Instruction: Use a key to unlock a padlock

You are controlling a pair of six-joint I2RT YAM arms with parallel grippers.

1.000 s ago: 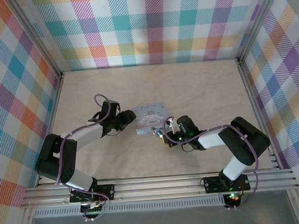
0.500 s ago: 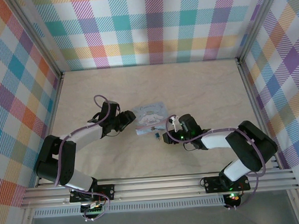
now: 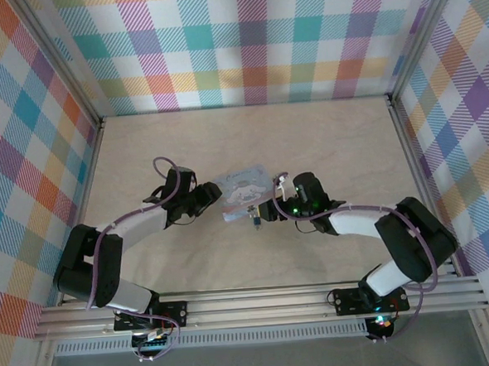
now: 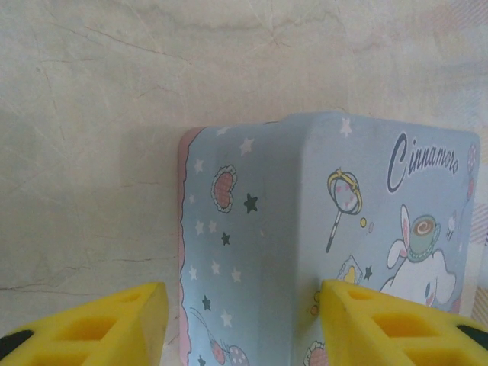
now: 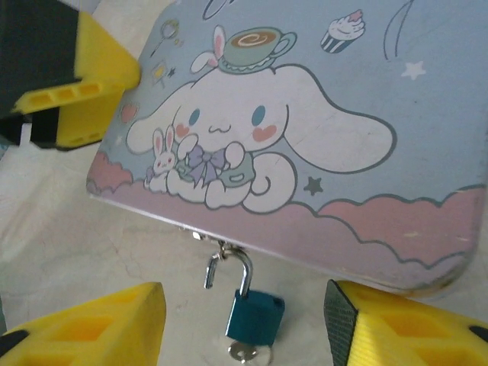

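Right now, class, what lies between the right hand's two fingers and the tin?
In the right wrist view, the padlock hangs from the tin, shackle open, between the right hand's yellow fingers.

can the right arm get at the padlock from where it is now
Probably yes. In the right wrist view the padlock hangs off the tin's front edge, shackle swung open, between the open right gripper's fingers with nothing between them.

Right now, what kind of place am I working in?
Probably a lab test cell, not a home: a pale tabletop boxed in by plaid cloth walls on an aluminium frame, with a cartoon tin and its padlock.
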